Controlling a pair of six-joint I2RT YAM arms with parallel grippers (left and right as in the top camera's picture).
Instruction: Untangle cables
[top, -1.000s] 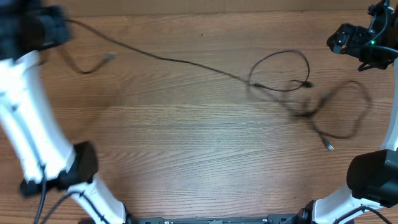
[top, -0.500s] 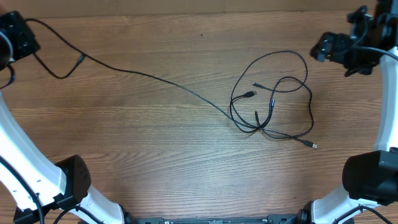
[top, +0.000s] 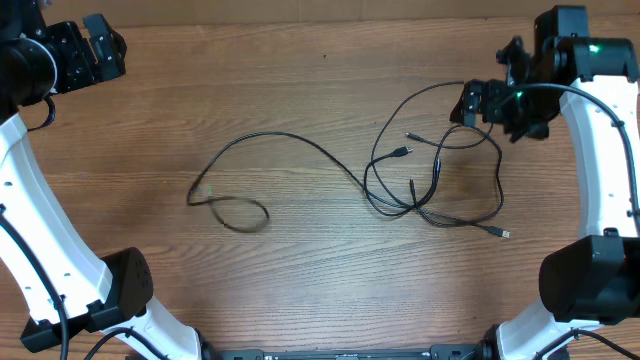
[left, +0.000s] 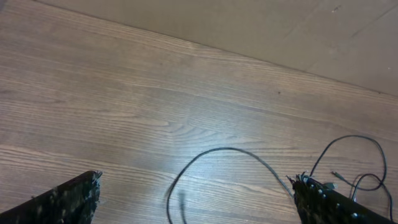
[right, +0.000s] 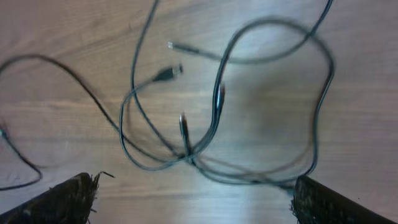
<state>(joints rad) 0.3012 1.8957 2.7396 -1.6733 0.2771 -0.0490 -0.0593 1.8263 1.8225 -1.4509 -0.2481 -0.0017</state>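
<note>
At the far left corner of the desk (top: 300, 290) the left fingers (top: 105, 55) hang spread wide with nothing between them. The left wrist view confirms it: one dark finger (left: 65, 202) stands at each lower corner of the picture, with only bare wood and a thin arc of cord (left: 224, 151) lying in the gap, well below them.

The cables (top: 430, 195) lie flat on the wood. Furthest left is a small flattened loop (top: 240, 213). From it one long cord (top: 285, 137) rises in a shallow arch and then slopes down to the right until it runs into the knot.

That knot sits right of centre, a loose bundle of overlapping loops that cross one another near its lower left. Several small plug ends lie inside it (three dark ones are close together near the middle), and the silver-tipped plug (top: 503, 233) pokes out at the lower right, clear of the loops. The topmost loop (top: 440, 88) curves up toward the right arm.

The right fingers (top: 478, 103) hover over the upper right edge of the bundle, also spread wide and gripping nothing. From overhead I cannot tell whether they touch the top loop or only stand above it. The right wrist view, though blurred, shows one finger (right: 59, 202) at each lower corner, with the tangled loops (right: 217, 143) and a dark plug (right: 168, 73) lying on the desk beyond them, none of it between the tips.
</note>
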